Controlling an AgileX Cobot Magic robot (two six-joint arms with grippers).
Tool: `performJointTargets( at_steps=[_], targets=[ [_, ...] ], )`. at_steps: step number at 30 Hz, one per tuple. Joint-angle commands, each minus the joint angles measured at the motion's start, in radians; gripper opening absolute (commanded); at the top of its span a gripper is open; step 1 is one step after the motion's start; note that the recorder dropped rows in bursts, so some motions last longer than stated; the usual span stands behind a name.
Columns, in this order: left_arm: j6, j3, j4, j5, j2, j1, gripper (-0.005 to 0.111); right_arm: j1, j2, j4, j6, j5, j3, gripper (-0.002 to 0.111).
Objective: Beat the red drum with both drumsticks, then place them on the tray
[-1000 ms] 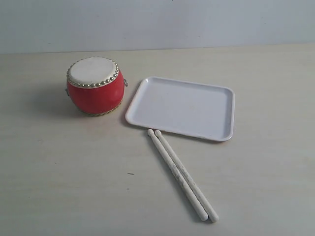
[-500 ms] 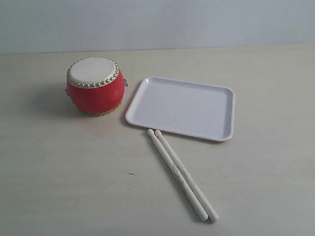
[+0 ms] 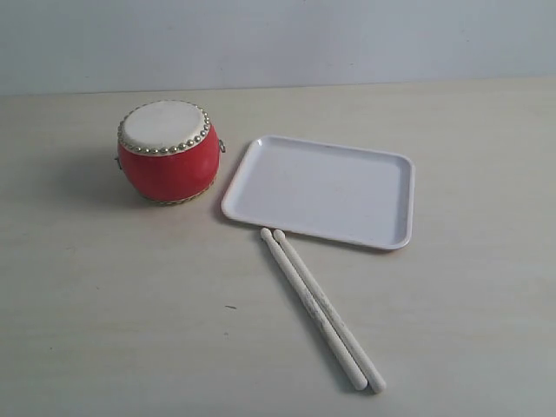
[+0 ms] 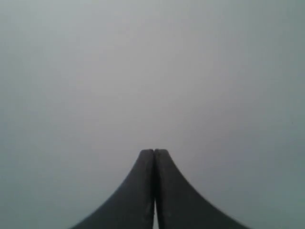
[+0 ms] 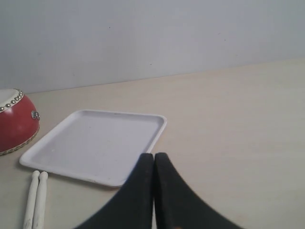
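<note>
The red drum (image 3: pixel 168 152) with its cream skin and gold studs stands on the table at the left. To its right lies the white tray (image 3: pixel 323 188), holding nothing. Two pale drumsticks (image 3: pixel 321 307) lie side by side on the table in front of the tray, tips near its front edge. Neither arm shows in the exterior view. My left gripper (image 4: pixel 154 151) is shut, empty, against a plain grey background. My right gripper (image 5: pixel 154 155) is shut and empty, back from the tray (image 5: pixel 95 143), with the drum (image 5: pixel 14 121) and the stick tips (image 5: pixel 37 195) to one side.
The pale wooden tabletop (image 3: pixel 122 321) runs back to a grey wall (image 3: pixel 278 39). A small dark speck (image 3: pixel 229 307) marks the table left of the sticks.
</note>
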Motion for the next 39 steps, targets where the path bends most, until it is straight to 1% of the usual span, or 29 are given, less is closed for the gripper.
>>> performJointTargets(
  at_steps=[1, 2, 4, 5, 6, 7, 8, 9, 10, 11, 12, 13, 14, 15, 16, 18, 22, 26, 28, 29, 32, 35, 39],
  targets=[
    [-0.100, 0.030, -0.022, 0.308, 0.010, -0.008, 0.000, -0.003, -0.007, -0.001, -0.003, -0.006, 0.005, 0.000],
    [-0.113, 0.038, -0.035, 0.336, 0.010, -0.008, 0.000, -0.003, -0.007, -0.001, -0.003, -0.006, 0.005, 0.000],
    [-0.224, 0.045, -0.227, 0.373, 0.030, -0.016, 0.000, -0.003, -0.007, -0.001, -0.003, -0.006, 0.005, 0.000],
    [-0.274, 0.035, -0.424, 0.402, 0.055, -0.026, 0.000, -0.003, -0.007, -0.001, -0.003, -0.006, 0.005, 0.000],
    [-0.292, 0.024, -0.521, 0.415, 0.073, -0.035, 0.000, -0.003, -0.007, -0.001, -0.003, -0.006, 0.005, 0.000],
    [-0.305, 0.003, -0.736, 0.448, 0.113, -0.059, 0.000, -0.003, -0.007, -0.001, -0.003, -0.006, 0.005, 0.000],
    [-0.305, -0.015, -0.885, 0.481, 0.136, -0.078, 0.000, -0.003, -0.007, -0.001, -0.003, -0.006, 0.005, 0.000],
    [-0.257, -0.053, -1.129, 0.564, 0.187, -0.123, 0.000, -0.003, -0.007, -0.001, -0.003, -0.006, 0.005, 0.000],
    [-0.171, -0.098, -1.307, 0.700, 0.229, -0.173, 0.000, -0.003, -0.007, -0.001, -0.003, -0.006, 0.005, 0.000],
    [-0.139, -0.120, -1.399, 0.770, 0.247, -0.199, 0.000, -0.003, -0.007, -0.001, -0.003, -0.006, 0.005, 0.000],
    [-0.128, -0.149, -1.526, 0.879, 0.270, -0.239, 0.000, -0.003, -0.007, -0.001, -0.003, -0.006, 0.005, 0.000],
    [-0.128, -0.155, -1.581, 0.930, 0.278, -0.259, 0.000, -0.003, -0.007, -0.001, -0.003, -0.006, 0.005, 0.000],
    [-0.128, -0.158, -1.670, 0.996, 0.287, -0.297, 0.000, -0.003, -0.007, -0.001, -0.003, -0.006, 0.005, 0.000],
    [-0.128, -0.158, -1.707, 1.035, 0.291, -0.316, 0.000, -0.003, -0.007, -0.001, -0.003, -0.006, 0.005, 0.000],
    [-0.130, -0.156, -1.753, 1.087, 0.300, -0.348, 0.000, -0.003, -0.007, -0.001, -0.003, -0.006, 0.005, 0.000],
    [-0.136, -0.136, -1.833, 1.147, 0.318, -0.389, 0.000, -0.003, -0.007, -0.001, -0.003, -0.006, 0.005, 0.000],
    [-0.140, -0.085, -1.886, 1.166, 0.361, -0.433, 0.000, -0.003, -0.007, -0.001, -0.003, -0.006, 0.005, 0.000],
    [-0.140, -0.006, -1.973, 1.082, 0.419, -0.466, 0.000, -0.003, -0.007, -0.001, -0.003, -0.006, 0.005, 0.000],
    [-0.140, 0.027, -1.990, 1.007, 0.442, -0.476, 0.000, -0.003, -0.007, 0.000, -0.003, -0.006, 0.005, 0.000],
    [-0.140, 0.051, -2.018, 0.949, 0.460, -0.476, 0.000, -0.003, -0.007, 0.000, -0.003, -0.006, 0.005, 0.000],
    [-0.140, 0.095, -2.105, 0.830, 0.504, -0.476, 0.000, -0.003, -0.007, 0.000, -0.003, -0.006, 0.005, 0.000],
    [-0.132, 0.125, -2.120, 0.752, 0.563, -0.476, 0.000, -0.003, -0.007, 0.000, -0.003, -0.006, 0.005, 0.000],
    [-0.098, 0.140, -2.123, 0.699, 0.646, -0.476, 0.000, -0.003, -0.007, 0.000, -0.003, -0.006, 0.005, 0.000]
  ],
)
